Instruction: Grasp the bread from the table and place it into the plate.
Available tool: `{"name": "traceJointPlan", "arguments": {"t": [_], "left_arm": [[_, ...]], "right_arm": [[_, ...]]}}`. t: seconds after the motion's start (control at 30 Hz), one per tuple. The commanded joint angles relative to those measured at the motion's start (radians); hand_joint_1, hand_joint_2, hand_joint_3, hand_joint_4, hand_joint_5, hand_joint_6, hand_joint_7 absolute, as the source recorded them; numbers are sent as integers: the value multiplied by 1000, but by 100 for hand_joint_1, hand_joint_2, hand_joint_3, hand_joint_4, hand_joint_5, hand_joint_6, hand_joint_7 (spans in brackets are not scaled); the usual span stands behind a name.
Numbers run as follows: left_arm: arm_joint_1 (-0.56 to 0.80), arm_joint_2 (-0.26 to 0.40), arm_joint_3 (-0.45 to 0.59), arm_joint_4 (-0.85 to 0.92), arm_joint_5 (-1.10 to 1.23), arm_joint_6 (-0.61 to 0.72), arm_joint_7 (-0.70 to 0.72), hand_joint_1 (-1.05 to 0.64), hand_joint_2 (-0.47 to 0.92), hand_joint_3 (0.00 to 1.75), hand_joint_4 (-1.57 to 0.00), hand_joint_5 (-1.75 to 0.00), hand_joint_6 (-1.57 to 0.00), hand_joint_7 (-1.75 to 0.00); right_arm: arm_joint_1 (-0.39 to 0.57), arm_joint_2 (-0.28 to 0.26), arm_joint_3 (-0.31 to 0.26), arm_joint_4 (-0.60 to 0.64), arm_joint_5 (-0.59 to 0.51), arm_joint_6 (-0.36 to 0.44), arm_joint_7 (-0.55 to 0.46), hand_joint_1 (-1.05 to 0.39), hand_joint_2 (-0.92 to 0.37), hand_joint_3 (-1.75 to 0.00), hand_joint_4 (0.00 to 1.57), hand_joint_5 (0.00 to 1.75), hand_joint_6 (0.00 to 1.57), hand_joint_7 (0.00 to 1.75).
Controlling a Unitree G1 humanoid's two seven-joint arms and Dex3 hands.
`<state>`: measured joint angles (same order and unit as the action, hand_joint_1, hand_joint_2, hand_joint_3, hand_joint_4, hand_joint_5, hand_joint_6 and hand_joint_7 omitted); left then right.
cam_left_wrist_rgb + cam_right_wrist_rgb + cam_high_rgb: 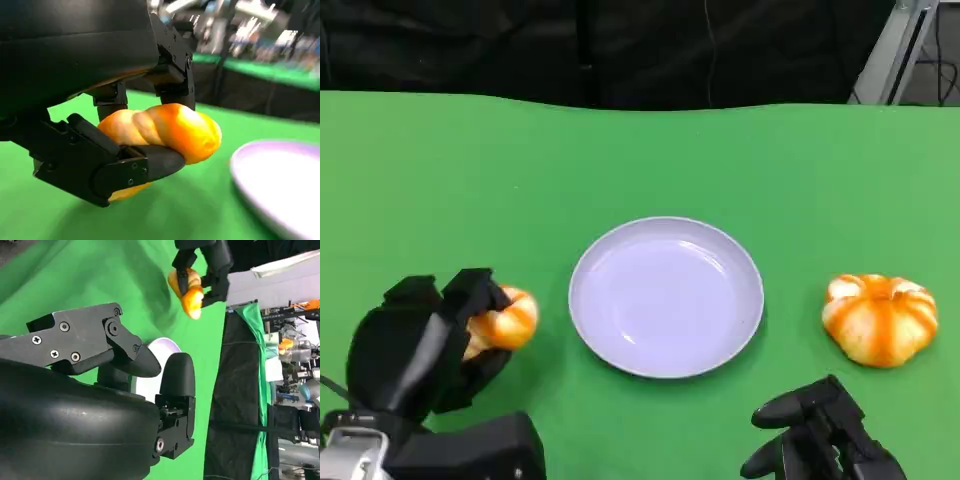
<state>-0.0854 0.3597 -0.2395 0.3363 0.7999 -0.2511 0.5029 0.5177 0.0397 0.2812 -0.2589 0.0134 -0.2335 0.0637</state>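
Note:
My left hand [420, 345] grips a twisted orange-glazed bread [510, 320] at the lower left, just left of the lavender plate [665, 298]. In the left wrist view the bread [170, 127] is clamped between the black fingers [135, 167], a little off the green cloth, with the plate's rim [280, 180] close beside it. The right wrist view shows the same bread [190, 292] held by the left hand [205, 260] above its shadow. A second, rounder bread [880, 318] lies on the table right of the plate. My right hand [815, 430] hovers low at the front right, fingers apart and holding nothing.
Green cloth [470, 170] covers the whole table, which ends at a dark backdrop at the far edge. A metal stand [895, 50] rises behind the far right corner. The plate [160, 347] peeks out behind my right hand's fingers [177, 372].

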Motion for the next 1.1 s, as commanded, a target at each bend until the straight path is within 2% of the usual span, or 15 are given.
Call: {"name": "traceJointPlan", "arguments": {"t": [0.03,0.17,0.27,0.37,0.53,0.73,0.9,1.1], "left_arm": [[-23,24,-11,33,15,-81,110,-20,48,124,-81,-175,-60,-175],[-98,-8,-52,104,48,-142,208,-22,46,136,-83,-175,-61,-175],[-140,-30,-82,119,72,-120,218,-22,44,136,-85,-175,-61,-175],[-210,-72,-114,195,80,-152,285,-20,45,137,-88,-175,-63,-175],[-291,-134,-150,289,72,-161,331,-21,41,145,-88,-175,-65,-175],[-391,-200,-204,382,100,-132,401,-20,39,142,-91,-175,-70,-175],[-457,-238,-244,456,101,-130,417,-22,37,143,-92,-175,-71,-175],[-531,-293,-290,551,89,-125,370,-23,36,142,-90,-175,-71,-175]], "right_arm": [[-1,-10,-9,-5,-2,-1,-3,-26,-92,-98,19,175,8,175],[-6,-11,-11,1,1,-7,0,-25,-92,-99,20,175,7,175],[-4,-9,-11,-4,3,6,-4,-26,-92,-98,20,175,8,175],[-7,-11,-11,-2,-3,3,-4,-26,-92,-98,20,175,8,175],[-7,-8,-10,3,5,1,-3,-27,-92,-98,18,175,8,175],[-6,-5,-6,5,1,-2,-6,-26,-92,-98,18,175,8,175],[-3,-5,-5,-1,-3,9,-11,-27,-92,-98,18,175,9,175],[-1,-3,-3,2,4,2,-10,-26,-92,-97,18,175,9,175]]}}
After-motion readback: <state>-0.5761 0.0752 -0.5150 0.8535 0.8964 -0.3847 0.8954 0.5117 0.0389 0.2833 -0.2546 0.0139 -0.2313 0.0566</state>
